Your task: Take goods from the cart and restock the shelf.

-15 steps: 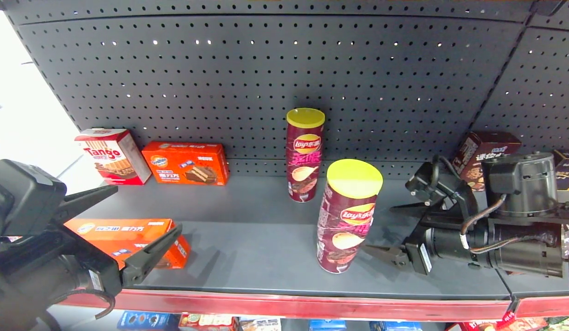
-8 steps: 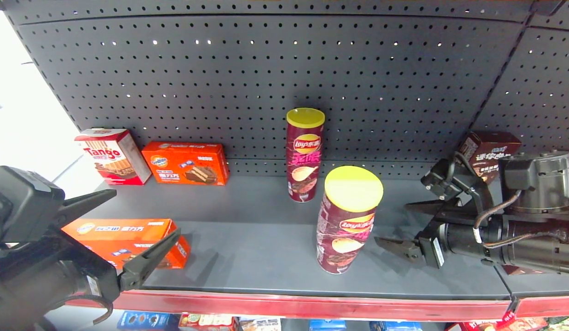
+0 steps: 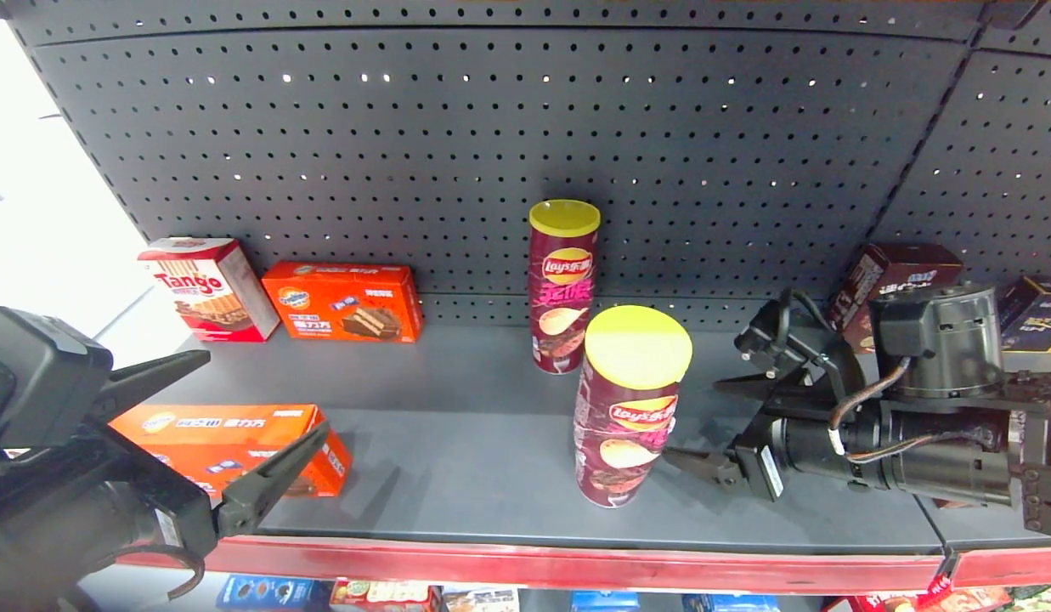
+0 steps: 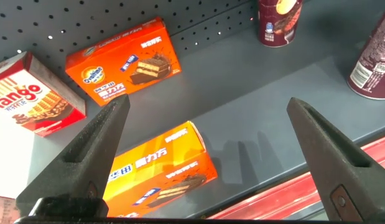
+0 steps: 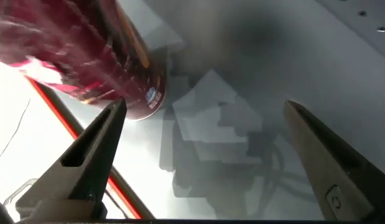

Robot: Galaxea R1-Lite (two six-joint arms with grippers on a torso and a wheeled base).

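Just beside right tool [image 3: 692,420], labelled can [image 3: 629,408]

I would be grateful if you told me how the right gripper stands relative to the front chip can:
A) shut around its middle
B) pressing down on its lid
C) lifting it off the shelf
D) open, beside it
D: the right gripper is open with its fingers spread, to the side of the front chip can, which stands on the shelf.
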